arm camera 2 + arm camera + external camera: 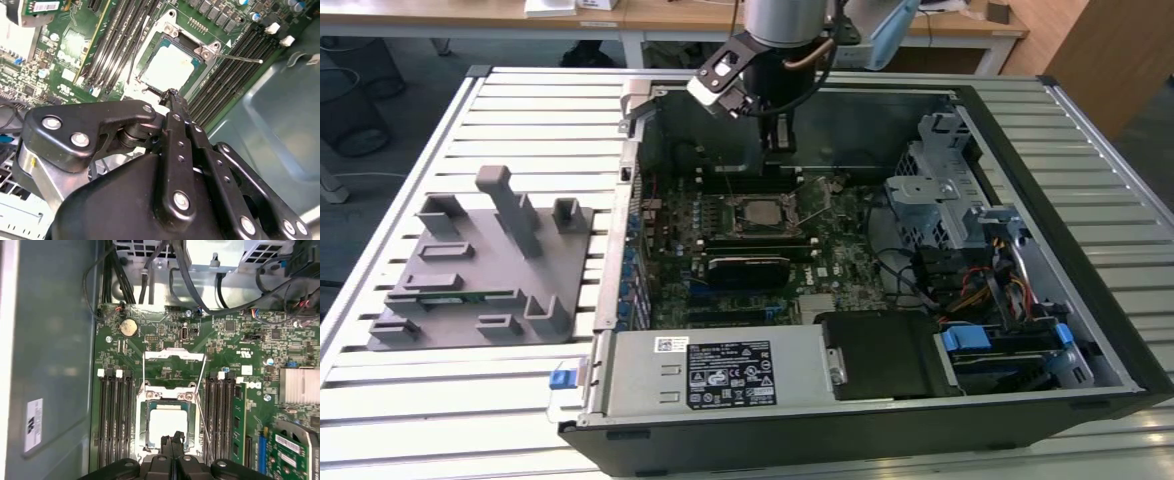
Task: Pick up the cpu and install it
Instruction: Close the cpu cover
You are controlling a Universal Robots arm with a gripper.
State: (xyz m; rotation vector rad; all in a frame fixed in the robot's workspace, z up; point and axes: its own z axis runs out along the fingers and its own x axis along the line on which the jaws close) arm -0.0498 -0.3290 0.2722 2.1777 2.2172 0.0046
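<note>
Status: the cpu (167, 425) lies flat in the socket (141, 405) near the middle of the motherboard (165, 340); it also shows in the exterior view (758, 212) and the second wrist view (170, 66). Placement looks done. The hold-down frame (174, 356) is tipped up and open on the socket's far edge, and the thin wire lever (202, 412) stands free along one side, so by judgement the chip is not yet locked in.

Gripper (172, 441): fingers together, nothing between them, hanging over the cpu's near edge and not clearly touching it. The second wrist view (171, 95) agrees; the exterior view (778, 145) shows it inside the computer case (1014, 150), toward the case's far wall.

Room: tight. Banks of memory slots (116, 415) flank the socket on both sides, and the raised lever is just beside the fingers. The case wall runs near one slot bank, and cables crowd the board's far edge. Above the socket the way is open. The grey tray (480, 290) sits on the table (400, 420), well apart from the case at the exterior view's left.
</note>
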